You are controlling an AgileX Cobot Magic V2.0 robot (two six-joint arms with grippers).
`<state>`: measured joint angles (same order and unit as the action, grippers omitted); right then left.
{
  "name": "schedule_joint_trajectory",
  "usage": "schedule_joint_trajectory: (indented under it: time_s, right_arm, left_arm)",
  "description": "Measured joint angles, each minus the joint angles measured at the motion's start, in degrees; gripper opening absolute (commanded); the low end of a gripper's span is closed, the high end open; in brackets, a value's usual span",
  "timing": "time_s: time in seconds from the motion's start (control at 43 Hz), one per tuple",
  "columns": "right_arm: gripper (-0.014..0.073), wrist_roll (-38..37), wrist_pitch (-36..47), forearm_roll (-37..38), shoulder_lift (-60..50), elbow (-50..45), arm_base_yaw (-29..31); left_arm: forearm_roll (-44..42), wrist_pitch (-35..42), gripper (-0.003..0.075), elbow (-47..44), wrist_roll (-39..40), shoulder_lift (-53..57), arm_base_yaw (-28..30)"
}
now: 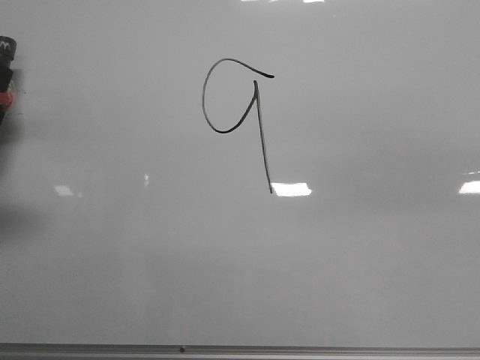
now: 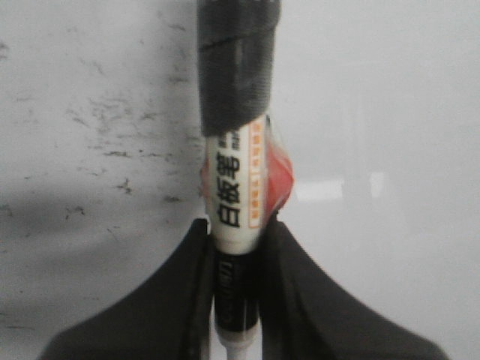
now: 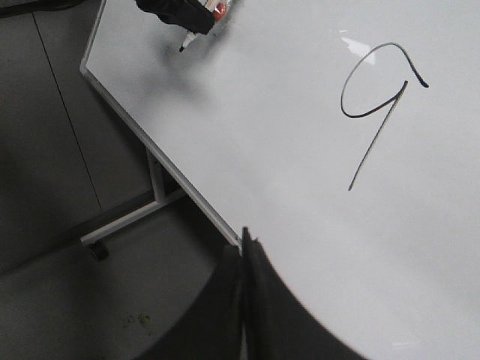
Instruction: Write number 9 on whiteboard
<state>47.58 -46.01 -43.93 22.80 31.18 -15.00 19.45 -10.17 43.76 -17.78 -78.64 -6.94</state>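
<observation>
1. While the left gripper (image 2: 237,247) is clamping a whiteboard marker (image 2: 236,202) between closed fingers, that arm is sitting at the far left edge of the front view, off the writing.
2. Fingers of the right gripper (image 3: 246,259) are pressing together with nothing between them, hovering near the board's metal edge strip (image 3: 154,146).
3. Centre-top on the whiteboard (image 1: 360,255), the number 9 (image 1: 259,127) is standing complete, with bare board lying all around it.
</observation>
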Motion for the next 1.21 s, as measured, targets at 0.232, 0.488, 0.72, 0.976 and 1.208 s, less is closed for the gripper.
schedule_joint_trajectory:
  time_s: [0.232,0.488,0.72,0.976,1.208]
  right_arm:
    - [-0.0061,-0.09,0.0,0.0,0.0,0.0,0.0]
    - [-0.0061,-0.09,0.0,0.0,0.0,0.0,0.0]
    - [-0.0061,-0.09,0.0,0.0,0.0,0.0,0.0]
    - [-0.0061,-0.09,0.0,0.0,0.0,0.0,0.0]
    - [-0.0061,-0.09,0.0,0.0,0.0,0.0,0.0]
  left_arm:
    - [0.71,4.31,-0.0017,0.0,0.0,-5.2,0.0]
    - [0.84,4.99,0.0104,0.0,0.0,-5.92,0.0]
    - [0.84,4.99,0.0261,0.0,0.0,-5.92,0.0]
    - [0.97,5.07,0.0404,0.0,0.0,-5.92,0.0]
    - [0.99,5.12,0.0475,0.0,0.0,-5.92,0.0]
